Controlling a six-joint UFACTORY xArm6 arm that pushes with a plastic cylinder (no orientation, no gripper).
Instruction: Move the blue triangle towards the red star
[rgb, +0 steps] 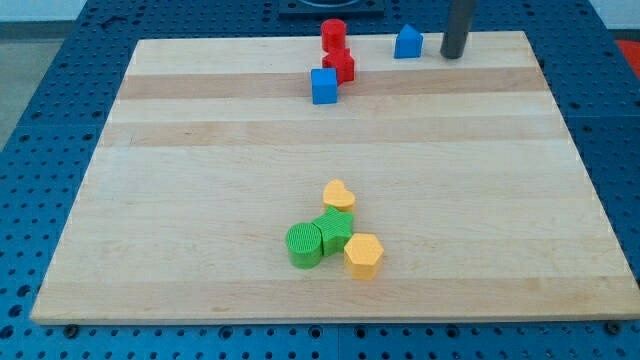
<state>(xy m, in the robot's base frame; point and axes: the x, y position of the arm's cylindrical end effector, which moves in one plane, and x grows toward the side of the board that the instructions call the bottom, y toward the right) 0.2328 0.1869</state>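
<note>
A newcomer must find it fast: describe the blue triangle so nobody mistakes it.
Look along the wooden board's far edge at the view's top, right of centre. The blue triangle stands there, just left of my tip. Unlike the blue cube, it has a peaked top and stands apart from the red blocks.

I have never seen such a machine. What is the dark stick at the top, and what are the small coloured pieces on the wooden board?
There is one picture, from one camera looking down over a wooden board. The dark stick is the robot arm's rod; it has no hand and holds nothing. It only pushes. My tip is at the view's top, just right of the blue triangle. Left of that stand a red cylinder, the red star and a blue cube. Lower down, clustered: a yellow heart, two green blocks and a yellow hexagon.
</note>
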